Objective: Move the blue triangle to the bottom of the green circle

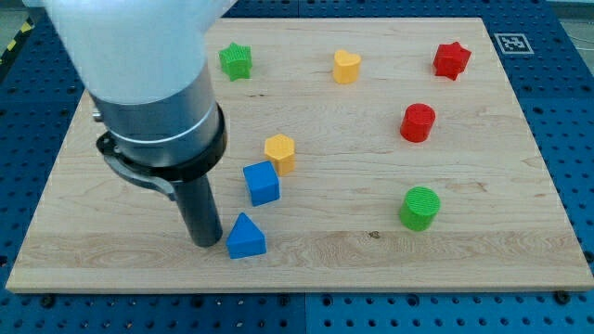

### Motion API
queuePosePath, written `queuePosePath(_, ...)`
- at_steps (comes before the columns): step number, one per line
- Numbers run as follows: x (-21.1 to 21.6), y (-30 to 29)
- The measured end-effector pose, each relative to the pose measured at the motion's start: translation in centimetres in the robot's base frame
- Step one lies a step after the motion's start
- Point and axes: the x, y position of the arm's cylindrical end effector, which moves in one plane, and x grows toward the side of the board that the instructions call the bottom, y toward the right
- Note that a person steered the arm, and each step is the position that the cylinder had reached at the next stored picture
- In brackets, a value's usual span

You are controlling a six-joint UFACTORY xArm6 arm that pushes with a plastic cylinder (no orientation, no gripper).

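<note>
blue triangle (246,237): well left of green circle (420,207), slightly lower | my tip (206,242): bare rod, nothing to clench, just off triangle's left side so you can shove it right, under the circle

You see a pale wooden surface (483,250) with eight blocks lying directly on it. Along the view's top: a green star (236,61), a yellow heart (346,67) and a red star (452,60). Below the red star sits a red cylinder (418,122); further down, a green circle (420,208). Near the centre, a yellow hexagon (279,152) touches a blue cube (262,183). Just below the cube lies the blue triangle (246,237), with my tip (206,241) just beside it on the view's left.
</note>
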Motion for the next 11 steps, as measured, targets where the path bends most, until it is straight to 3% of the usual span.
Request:
queuePosePath(2,0.3,-0.6)
queuePosePath(5,1.9,5.1)
queuePosePath(11,0.5,10.1)
